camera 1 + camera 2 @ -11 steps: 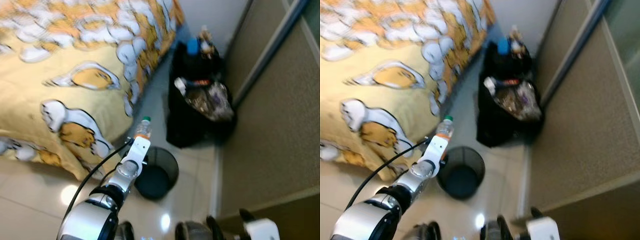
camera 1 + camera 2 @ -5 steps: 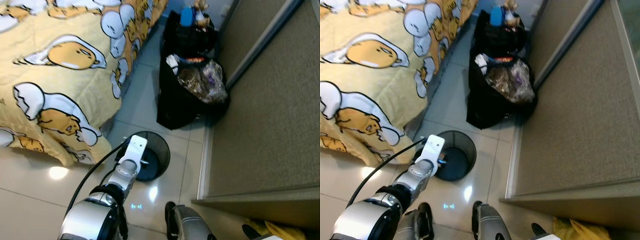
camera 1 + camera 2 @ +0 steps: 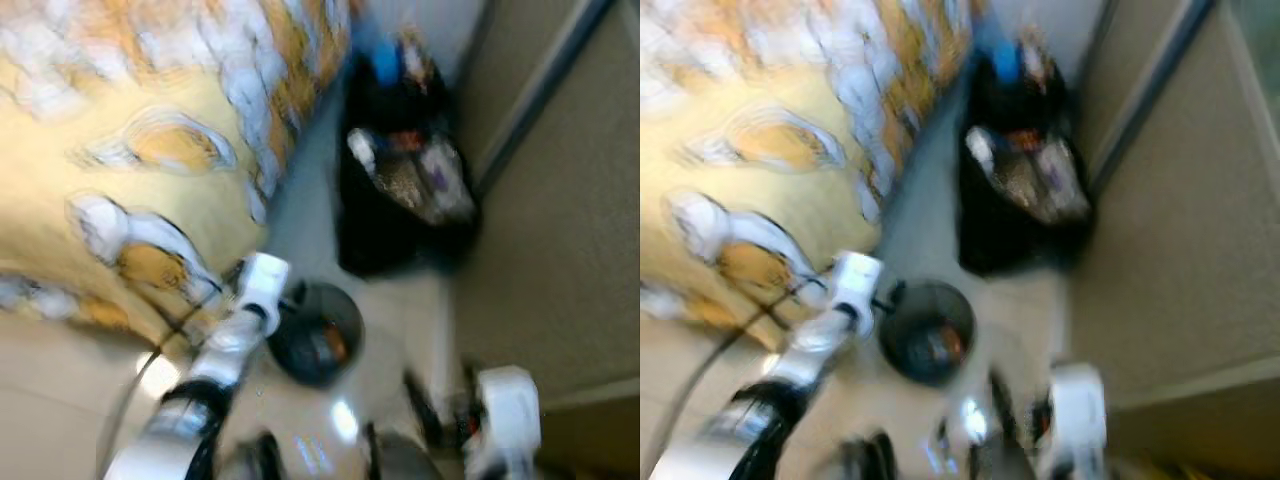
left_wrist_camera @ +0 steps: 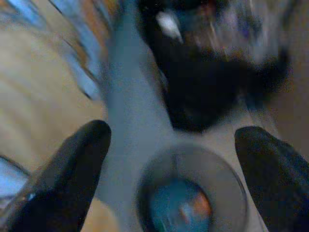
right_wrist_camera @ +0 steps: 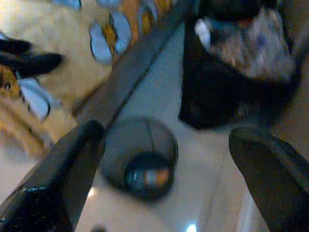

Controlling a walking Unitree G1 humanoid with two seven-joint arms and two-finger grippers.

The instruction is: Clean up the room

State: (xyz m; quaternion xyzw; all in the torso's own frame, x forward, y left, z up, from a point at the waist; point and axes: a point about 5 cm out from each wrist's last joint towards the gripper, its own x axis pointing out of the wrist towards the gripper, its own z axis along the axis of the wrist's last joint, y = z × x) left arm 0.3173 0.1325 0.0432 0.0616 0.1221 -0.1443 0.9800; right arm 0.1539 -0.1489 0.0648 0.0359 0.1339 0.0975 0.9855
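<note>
Nearest, the right gripper (image 5: 159, 159) sits low at the right of the head views, its two black fingers (image 5: 63, 169) spread wide with nothing between them. A little farther and to the left, the left gripper (image 4: 169, 159) hangs just above the near-left rim of the bin (image 3: 315, 333), its fingers (image 4: 72, 164) likewise spread wide and empty. The head views are blurred, so fine detail is lost.

The bin is a small round black mesh one standing on the pale tiled floor (image 3: 60, 400), close to the corner of the bed (image 3: 120, 150) with its yellow cartoon cover. Inside the bin lies a bottle (image 5: 145, 178), bluish with an orange patch, resting on the bottom.

Farther off, against the right wall, stand black bags (image 3: 400, 200) stuffed with rubbish.

Judging by this, the bottle has been dropped in and this piece of the clean-up looks done. The next move would call for lifting the left arm clear of the bin and looking about for more litter.
</note>
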